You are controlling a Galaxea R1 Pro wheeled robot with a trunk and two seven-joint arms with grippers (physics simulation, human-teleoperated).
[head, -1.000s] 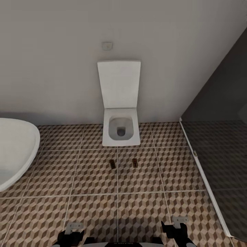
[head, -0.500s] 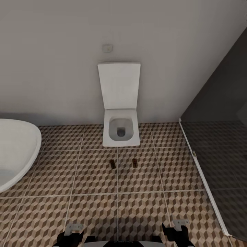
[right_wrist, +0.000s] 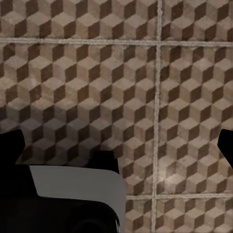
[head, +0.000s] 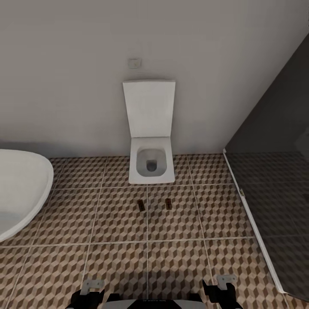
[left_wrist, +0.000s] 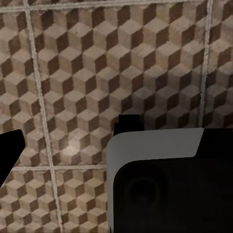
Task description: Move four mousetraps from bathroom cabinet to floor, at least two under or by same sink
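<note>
Head view: two mousetraps, one [head: 140,205] beside the other [head: 168,204], small dark-brown slabs, lie on the cube-patterned floor [head: 116,262] before the white toilet [head: 151,165]. The left pincer [left_wrist: 68,138] and right pincer [right_wrist: 119,145] both gape open, empty.

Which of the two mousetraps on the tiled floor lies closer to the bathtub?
The left mousetrap, just left of the grout line running out from the toilet. The other mousetrap lies right of that line, farther from the bathtub.

Brown, beige and grey cube-patterned bathroom floor [head: 116,223]; dark-brown mousetraps [head: 140,205]; white toilet [head: 151,165] and bathtub [head: 21,189]; pale wall [head: 64,64].
</note>
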